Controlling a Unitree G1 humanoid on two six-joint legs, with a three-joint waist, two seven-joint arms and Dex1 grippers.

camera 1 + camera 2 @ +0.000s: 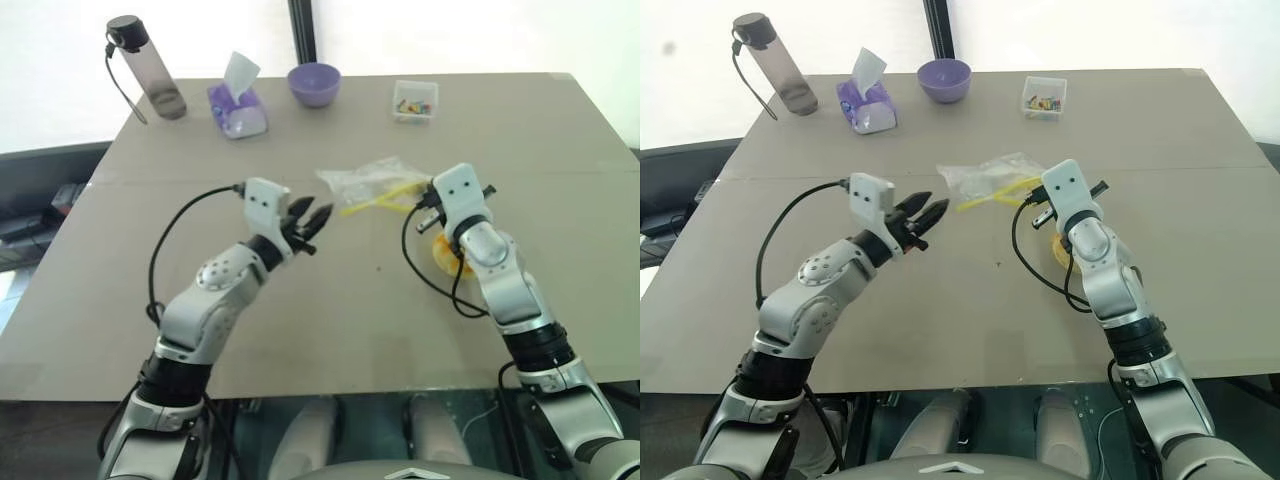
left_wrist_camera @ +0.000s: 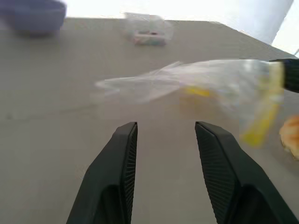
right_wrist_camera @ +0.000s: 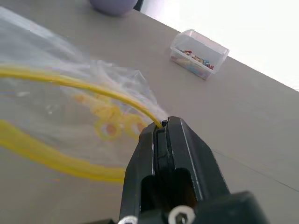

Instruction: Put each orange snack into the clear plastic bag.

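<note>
While right gripper [image 3: 161, 128] pinches clear plastic bag [image 1: 365, 180], orange snack [image 1: 447, 252] beneath its wrist.

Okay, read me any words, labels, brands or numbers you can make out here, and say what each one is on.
None can be read.
Clear plastic bag with yellow seal strip: an orange-yellow print, no letters legible.
Purple tissue pack: pattern too small to read.
Small clear box of coloured bits: no label visible.
Dark drinking bottle: no marking visible.
</note>
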